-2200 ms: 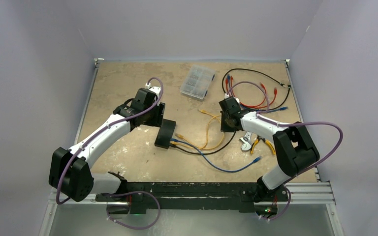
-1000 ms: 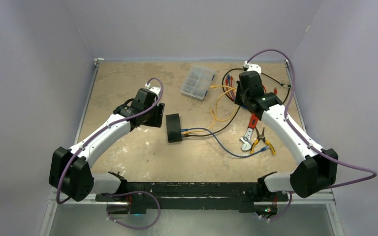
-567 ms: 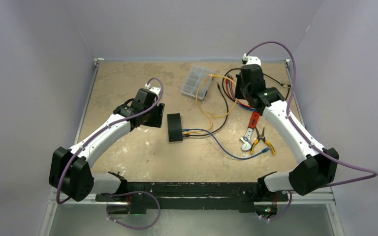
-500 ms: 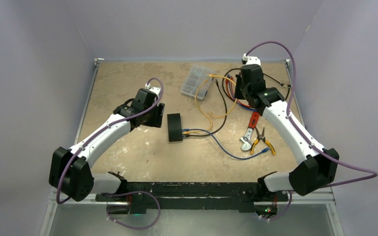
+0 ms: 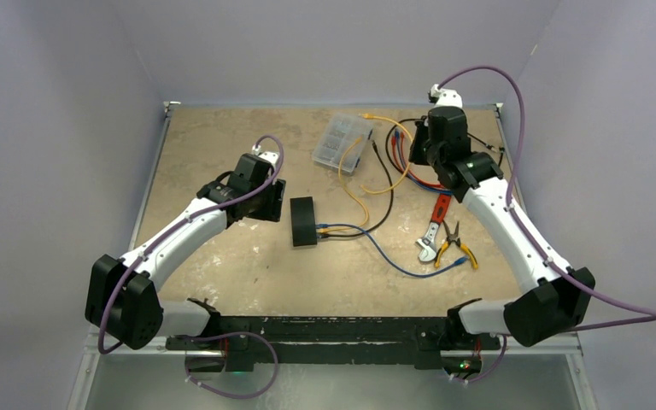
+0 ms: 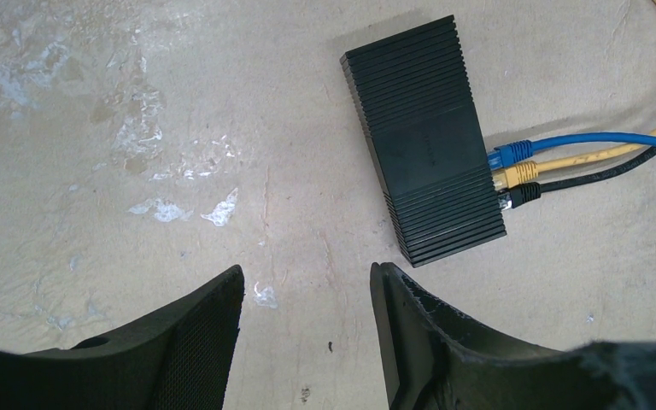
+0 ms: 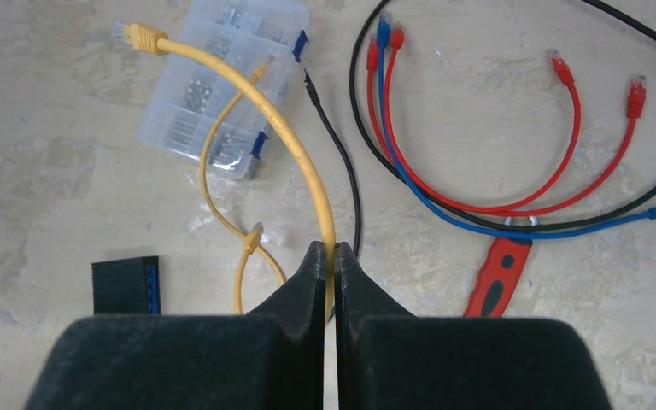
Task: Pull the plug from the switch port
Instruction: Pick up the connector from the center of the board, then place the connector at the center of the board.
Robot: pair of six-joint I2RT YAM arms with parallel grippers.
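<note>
Across the worktop (image 5: 222, 145), the left arm (image 5: 179, 231) hangs with jaws apart and empty beside the switch (image 5: 304, 221) lying mid-worktop, with three plugs (image 6: 512, 175) seated. The right arm (image 5: 500, 215) has its jaws clamped on a yellow cable (image 7: 290, 137) — its end plug (image 7: 143, 36) free.

Both my arms stretched out, wrists tipped down.
Left gripper (image 6: 307, 286) at centre-left, jaws standing half apart; right gripper (image 7: 335, 252) at upper right, pinched tight on the yellow cable (image 7: 295, 149).

Plain pale lavender walls (image 5: 333, 51) close in a worn, blotchy tan table (image 5: 213, 137) on three sides, evenly lit.
</note>
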